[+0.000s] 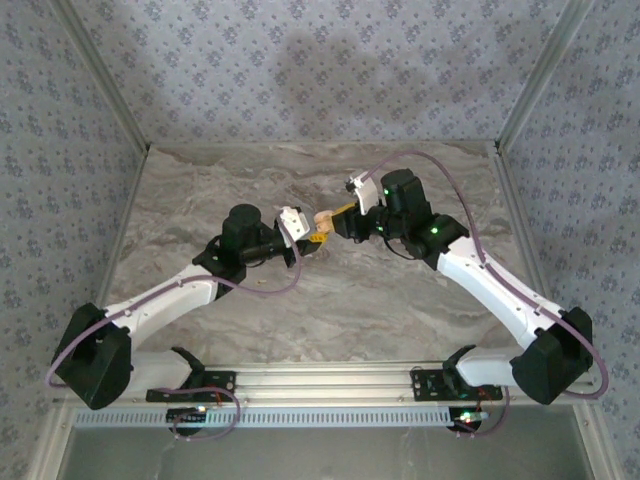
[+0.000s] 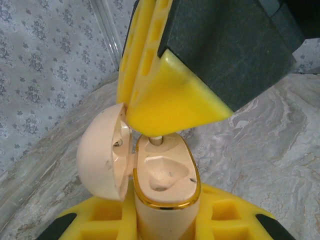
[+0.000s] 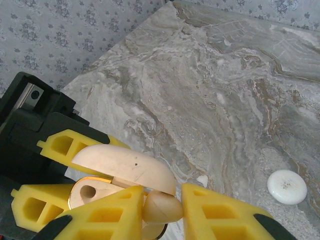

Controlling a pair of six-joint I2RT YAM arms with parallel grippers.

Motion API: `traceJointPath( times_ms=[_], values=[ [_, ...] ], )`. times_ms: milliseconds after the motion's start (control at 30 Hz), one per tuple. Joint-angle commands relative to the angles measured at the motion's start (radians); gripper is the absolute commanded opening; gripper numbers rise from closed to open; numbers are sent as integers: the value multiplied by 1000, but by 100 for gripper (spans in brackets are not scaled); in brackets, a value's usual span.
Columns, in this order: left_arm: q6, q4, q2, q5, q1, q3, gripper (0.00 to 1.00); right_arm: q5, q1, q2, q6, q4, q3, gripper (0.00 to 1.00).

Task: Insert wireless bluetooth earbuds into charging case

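Item: charging case (image 2: 165, 175), lid open, is clamped between the fingers of the left gripper (image 2: 165, 225). One earbud (image 3: 161, 206) is pinched by the right gripper (image 3: 162, 215) at the case's socket. A white disc is laid on the table (image 3: 225, 75) beyond that gripper.

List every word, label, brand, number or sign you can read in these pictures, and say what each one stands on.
No text can be read in these pictures.
Charging case: plain, with small dark specks but no lettering.
White disc: faint grey marks at its centre, too blurred to read.
Wallpaper: a repeated flower pattern, no words.
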Motion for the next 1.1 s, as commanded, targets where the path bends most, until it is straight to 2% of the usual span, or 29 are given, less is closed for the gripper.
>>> traceJointPath(
  times_ms=[0,300,400,567,700,767,833,1067],
  values=[
    [-11,49,-27,10,-9,33,17,-7,3,2,0,-25,3,30],
    [-29,59,-17,10,-9,19,17,-134,-46,-51,58,42,19,58],
    [-34,61,-17,11,-9,16,17,-204,-74,-75,63,57,18,63],
    [-34,63,-19,20,-9,16,17,-345,-154,-98,11,49,20,65],
    [-34,63,-23,33,-9,16,17,-423,-206,-86,-158,-63,46,66],
    [-37,63,-25,42,-8,16,18,-475,-225,-79,-282,-93,46,62],
    [-37,64,-27,52,-9,16,18,-518,-225,-78,-473,-141,46,57],
    [-23,50,-32,89,-8,23,18,-425,-211,-12,-850,-292,153,51]
  ],
)
